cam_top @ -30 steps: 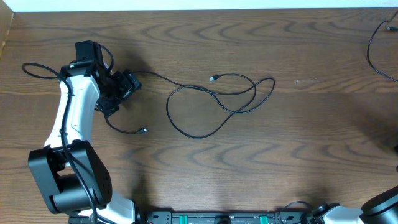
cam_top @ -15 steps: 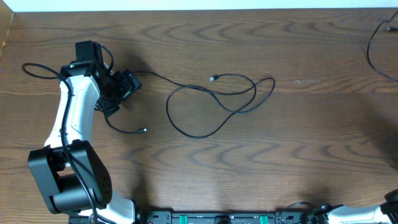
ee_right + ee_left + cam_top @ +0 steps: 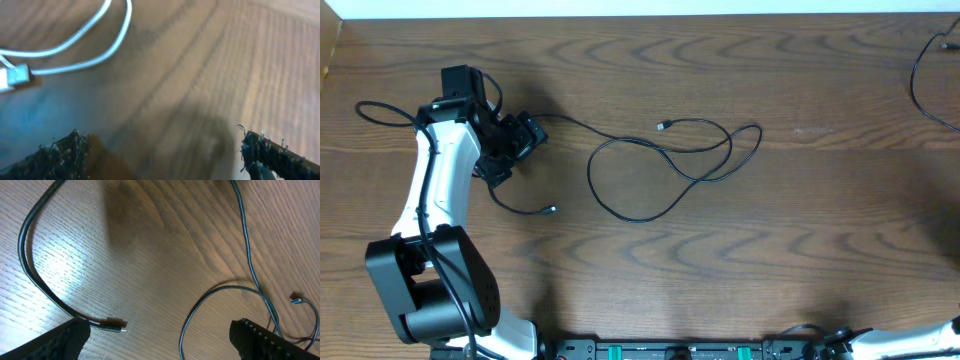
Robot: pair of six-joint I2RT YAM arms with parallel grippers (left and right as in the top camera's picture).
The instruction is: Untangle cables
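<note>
Right wrist alone shows the white cable (image 3: 45, 52), right end effector (image 3: 165, 155) spread wide; left end effector (image 3: 160, 341) equally wide.

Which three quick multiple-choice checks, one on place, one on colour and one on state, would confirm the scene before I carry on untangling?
1. Where does the black cable make its big loop in the overhead view?
A. On the table, right of the left arm
B. Draped over the arm's base
C. Hanging off the near edge

2. What colour is the cable in the right wrist view?
A. Black
B. White
C. Red

3. How is the left tool?
A. Shut on a plug
B. Shut on a cable loop
C. Open, gripping nothing

Answers:
1 A: the loop lies flat on bare wood beside the arm.
2 B: the white cable curves pale over the brown wood.
3 C: its fingers stand far apart, and the plug lies loose on the table.
</note>
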